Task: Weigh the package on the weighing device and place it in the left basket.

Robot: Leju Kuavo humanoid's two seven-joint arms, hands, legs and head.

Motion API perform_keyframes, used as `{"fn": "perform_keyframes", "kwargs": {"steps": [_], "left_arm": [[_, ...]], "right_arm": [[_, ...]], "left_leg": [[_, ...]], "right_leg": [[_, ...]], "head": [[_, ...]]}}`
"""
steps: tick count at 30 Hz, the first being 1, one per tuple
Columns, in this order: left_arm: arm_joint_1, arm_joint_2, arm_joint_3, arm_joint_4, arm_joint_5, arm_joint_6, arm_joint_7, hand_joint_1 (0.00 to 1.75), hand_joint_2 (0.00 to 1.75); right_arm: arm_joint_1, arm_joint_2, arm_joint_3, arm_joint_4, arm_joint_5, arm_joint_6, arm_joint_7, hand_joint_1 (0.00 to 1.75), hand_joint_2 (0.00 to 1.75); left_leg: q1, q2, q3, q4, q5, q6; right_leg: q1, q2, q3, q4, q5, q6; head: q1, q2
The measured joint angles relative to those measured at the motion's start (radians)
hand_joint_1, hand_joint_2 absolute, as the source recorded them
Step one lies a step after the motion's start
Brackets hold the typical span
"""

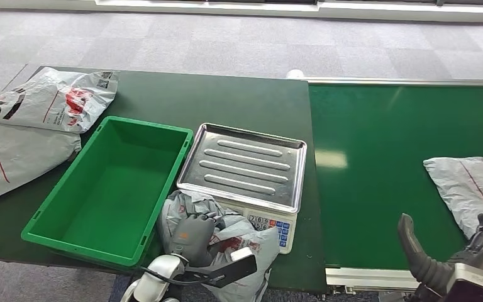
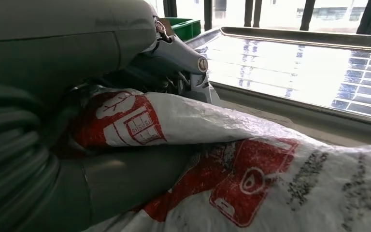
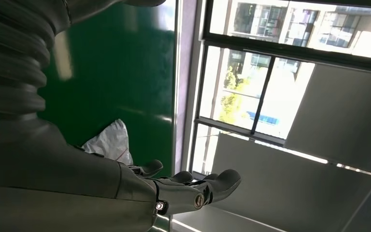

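The left hand (image 1: 192,236) grips the package (image 1: 239,251), a grey bag with red print, at the counter's (image 1: 226,94) near edge, just in front of the scale (image 1: 242,165) and beside the green basket (image 1: 113,189). The scale's steel tray is bare. Two more bags (image 1: 31,119) lie left of the basket. The right hand (image 1: 478,245) hangs with fingers apart, holding nothing, over the green belt (image 1: 377,157), near another bag (image 1: 468,189)
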Motion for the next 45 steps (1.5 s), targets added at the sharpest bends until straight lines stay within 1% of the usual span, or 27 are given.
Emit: {"fn": "perform_keyframes", "kwargs": {"steps": [3, 7, 9, 12, 15, 17, 20, 22, 24, 28, 30, 34, 35, 36, 38, 39, 40, 45], "left_arm": [[0.002, -0.002, 0.000, -0.006, 0.058, 0.054, -0.024, 1.75, 1.75], [0.003, -0.002, 0.000, -0.035, 0.101, 0.085, -0.038, 1.75, 1.75], [0.008, -0.002, 0.002, -0.060, 0.129, 0.137, -0.065, 1.75, 1.75], [0.010, -0.001, 0.006, -0.147, 0.172, 0.218, -0.094, 1.75, 1.75], [-0.010, 0.004, 0.024, -0.276, 0.178, 0.234, -0.081, 1.75, 1.75], [-0.052, 0.006, 0.055, -0.358, 0.184, 0.246, -0.066, 1.75, 1.75], [-0.153, 0.008, 0.137, -0.453, 0.214, 0.251, -0.035, 1.75, 1.75], [-0.204, 0.010, 0.199, -0.491, 0.229, 0.251, -0.024, 1.75, 1.75], [-0.233, 0.013, 0.248, -0.516, 0.234, 0.253, -0.017, 1.75, 1.75], [-0.292, 0.030, 0.319, -0.515, 0.203, 0.269, 0.045, 1.75, 1.75], [-0.319, 0.041, 0.353, -0.504, 0.195, 0.274, 0.062, 1.75, 1.75], [-0.354, 0.062, 0.405, -0.440, 0.151, 0.265, 0.112, 1.74, 1.75], [-0.358, 0.067, 0.418, -0.417, 0.141, 0.263, 0.122, 1.57, 1.75], [-0.360, 0.071, 0.430, -0.397, 0.133, 0.263, 0.128, 1.25, 1.75], [-0.361, 0.076, 0.445, -0.368, 0.121, 0.263, 0.134, 0.39, 1.75], [-0.363, 0.078, 0.451, -0.356, 0.113, 0.262, 0.139, 0.12, 1.75], [-0.365, 0.080, 0.457, -0.342, 0.102, 0.257, 0.147, 0.00, 1.75], [-0.374, 0.080, 0.496, -0.243, 0.034, 0.230, 0.186, 0.00, 1.75]], "right_arm": [[0.010, 0.003, -0.003, 0.000, -0.007, 0.010, -0.008, 0.00, 1.75], [0.019, 0.006, -0.008, 0.000, -0.014, 0.017, -0.016, 0.00, 1.75], [0.024, 0.008, -0.009, -0.003, -0.016, 0.021, -0.018, 0.00, 1.75], [0.033, 0.015, -0.015, -0.010, -0.017, 0.033, -0.025, 0.00, 1.75], [0.041, 0.024, -0.023, -0.014, -0.021, 0.045, -0.036, 0.00, 1.75], [0.047, 0.027, -0.024, -0.014, -0.023, 0.052, -0.041, 0.00, 1.75], [0.048, 0.026, -0.023, -0.013, -0.026, 0.053, -0.044, 0.00, 1.75], [0.048, 0.024, -0.018, -0.011, -0.030, 0.047, -0.043, 0.00, 1.75], [0.047, 0.019, -0.011, -0.007, -0.034, 0.041, -0.040, 0.00, 1.75], [0.022, -0.010, 0.018, 0.011, -0.052, 0.028, -0.019, 0.00, 1.75], [0.008, -0.025, 0.032, 0.024, -0.057, 0.021, -0.011, 0.00, 1.75], [-0.023, -0.061, 0.068, 0.051, -0.074, 0.008, 0.010, 0.00, 1.75], [-0.029, -0.071, 0.078, 0.057, -0.077, 0.004, 0.015, 0.00, 1.75], [-0.034, -0.079, 0.087, 0.064, -0.079, 0.001, 0.018, 0.00, 1.75], [-0.041, -0.092, 0.099, 0.075, -0.082, -0.003, 0.021, 0.00, 1.75], [-0.044, -0.099, 0.105, 0.080, -0.084, -0.003, 0.023, 0.00, 1.75], [-0.046, -0.105, 0.112, 0.084, -0.087, -0.004, 0.026, 0.00, 1.75], [-0.065, -0.135, 0.150, 0.111, -0.095, -0.011, 0.043, 0.00, 1.75]], "left_leg": [[0.000, 0.000, 0.000, 0.000, 0.000, 0.000], [0.000, 0.000, -0.001, 0.000, 0.000, 0.000], [0.000, 0.000, -0.001, 0.000, 0.000, 0.000], [0.000, 0.000, -0.003, 0.000, 0.000, 0.000], [0.000, 0.000, -0.003, 0.000, 0.000, 0.000], [0.000, 0.000, -0.003, 0.000, 0.000, 0.000], [0.001, 0.000, -0.003, 0.000, 0.001, -0.001], [0.001, 0.000, -0.002, 0.000, 0.001, -0.001], [0.001, 0.000, -0.002, 0.000, 0.001, -0.001], [0.000, 0.000, -0.003, 0.000, 0.002, -0.001], [0.000, 0.000, -0.003, 0.000, 0.002, -0.001], [0.000, -0.001, -0.003, 0.000, 0.002, -0.001], [0.000, 0.000, -0.003, 0.000, 0.002, -0.001], [0.000, 0.000, -0.003, 0.000, 0.002, -0.001], [0.000, 0.000, -0.003, 0.000, 0.002, -0.001], [0.000, -0.001, -0.003, 0.000, 0.002, -0.001], [0.000, -0.001, -0.003, 0.000, 0.002, -0.001], [0.000, 0.000, -0.003, 0.000, 0.002, -0.001]], "right_leg": [[0.000, 0.000, 0.000, 0.000, 0.000, 0.000], [0.000, 0.000, -0.001, 0.000, 0.000, 0.000], [0.000, 0.000, -0.002, 0.000, 0.000, 0.000], [0.000, 0.000, -0.002, 0.000, 0.000, 0.000], [0.000, 0.000, -0.003, 0.000, 0.000, 0.000], [0.001, 0.000, -0.003, 0.000, 0.000, 0.000], [0.001, 0.000, -0.003, 0.001, 0.001, -0.001], [0.001, 0.000, -0.002, 0.002, 0.001, -0.001], [0.001, 0.000, -0.002, 0.002, 0.001, -0.001], [0.001, 0.000, -0.003, 0.002, 0.001, -0.001], [0.001, 0.000, -0.003, 0.002, 0.002, -0.001], [0.000, 0.000, -0.003, 0.002, 0.002, -0.001], [0.000, 0.000, -0.003, 0.002, 0.002, -0.001], [0.001, 0.000, -0.003, 0.002, 0.002, -0.001], [0.001, 0.000, -0.003, 0.002, 0.002, -0.001], [0.001, 0.000, -0.003, 0.002, 0.002, -0.001], [0.001, 0.000, -0.003, 0.002, 0.002, -0.001], [0.001, 0.000, -0.004, 0.002, 0.002, -0.001]], "head": [[0.000, 0.000], [0.000, 0.000], [0.000, 0.000], [0.000, 0.000], [0.000, 0.000], [0.000, 0.000], [0.000, 0.000], [0.000, 0.000], [0.000, 0.000], [0.000, 0.000], [0.000, 0.000], [0.000, 0.000], [0.000, 0.000], [0.000, 0.000], [0.000, 0.000], [0.000, 0.000], [0.000, 0.000], [0.000, 0.000]]}}
